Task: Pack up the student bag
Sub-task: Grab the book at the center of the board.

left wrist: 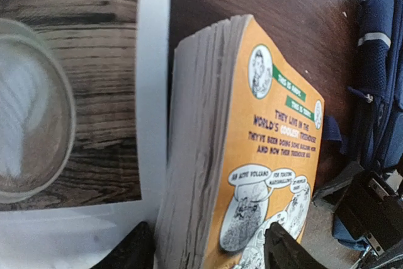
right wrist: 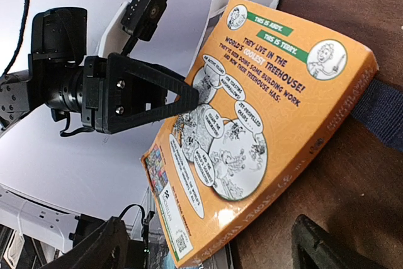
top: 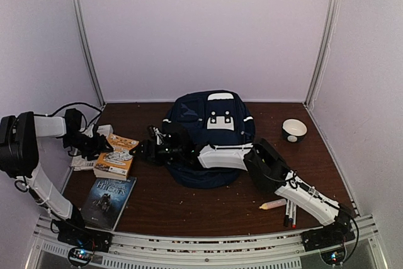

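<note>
Left wrist: claw (left wrist: pixel 208 239) tight on book (left wrist: pixel 264 155)

orange book (left wrist: pixel 252 155): we see it between the left fingers (left wrist: pixel 286 247), cover up
photo sheet (left wrist: pixel 75 92): under it, left of those fingers
dark book (top: pixel 108 201): near them, flat
bowl (top: pixel 294 130), pens (top: pixel 289 212): well apart, rightward

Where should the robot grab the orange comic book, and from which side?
Pinch its page edge across the thickness, coming from the left. The orange book is too wide to span flat but thin edge-on, and that edge faces the left gripper, whose fingers sit around it. The spine faces the student bag.
</note>
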You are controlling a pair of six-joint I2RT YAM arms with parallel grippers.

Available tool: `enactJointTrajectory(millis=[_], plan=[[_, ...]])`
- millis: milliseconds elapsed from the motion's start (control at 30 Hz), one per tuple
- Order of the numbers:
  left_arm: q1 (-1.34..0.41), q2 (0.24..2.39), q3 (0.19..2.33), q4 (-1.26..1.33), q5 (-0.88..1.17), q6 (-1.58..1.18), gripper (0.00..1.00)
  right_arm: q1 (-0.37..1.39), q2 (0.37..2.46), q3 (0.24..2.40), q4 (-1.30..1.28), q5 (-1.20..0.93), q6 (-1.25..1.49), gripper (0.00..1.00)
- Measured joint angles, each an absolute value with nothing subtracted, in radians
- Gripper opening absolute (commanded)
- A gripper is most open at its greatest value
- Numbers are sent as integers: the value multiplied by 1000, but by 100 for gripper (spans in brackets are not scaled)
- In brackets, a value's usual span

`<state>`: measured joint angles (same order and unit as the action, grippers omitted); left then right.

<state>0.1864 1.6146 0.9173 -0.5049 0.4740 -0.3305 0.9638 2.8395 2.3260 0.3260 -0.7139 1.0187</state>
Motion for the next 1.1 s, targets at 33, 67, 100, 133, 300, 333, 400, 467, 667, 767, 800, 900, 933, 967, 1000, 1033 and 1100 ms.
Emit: enactJointTrajectory(millis=[33, 67, 100, 133, 300, 333, 400, 467, 667, 767, 800, 900, 933, 967, 1000, 1033, 1100], plan=[[186, 1613, 913, -500, 488, -331, 62, 963, 2841, 2326, 328, -714, 1024, 90], [184, 1610, 905, -493, 505, -331, 61, 963, 2842, 2326, 331, -714, 1027, 90], [182, 1606, 897, -489, 518, -332, 60, 963, 2843, 2327, 334, -714, 1030, 90], [178, 1600, 888, -485, 531, -335, 59, 963, 2844, 2328, 334, -714, 1031, 89], [148, 1579, 836, -483, 562, -344, 59, 963, 2846, 2332, 332, -712, 1046, 87], [143, 1575, 830, -483, 564, -346, 58, 960, 2846, 2332, 332, -712, 1048, 86], [132, 1567, 822, -484, 565, -352, 58, 953, 2846, 2332, 331, -712, 1055, 84], [121, 1557, 812, -485, 562, -361, 57, 948, 2847, 2331, 332, -717, 1066, 81], [90, 1493, 800, -564, 506, -386, 70, 944, 2844, 2326, 305, -742, 1046, 79], [84, 1470, 805, -604, 472, -400, 73, 945, 2829, 2326, 236, -744, 1004, 79], [84, 1472, 809, -612, 466, -406, 74, 945, 2823, 2326, 209, -744, 991, 79], [84, 1507, 823, -621, 449, -425, 74, 945, 2804, 2324, 130, -739, 958, 79], [84, 1519, 830, -615, 449, -430, 73, 945, 2798, 2321, 108, -737, 949, 79], [84, 1524, 832, -611, 446, -434, 72, 945, 2791, 2317, 93, -736, 945, 79], [84, 1534, 832, -601, 450, -439, 71, 946, 2783, 2309, 76, -736, 941, 79], [84, 1543, 832, -592, 455, -443, 70, 947, 2777, 2300, 68, -736, 939, 79], [84, 1555, 826, -569, 474, -452, 69, 947, 2767, 2286, 57, -736, 938, 77]])
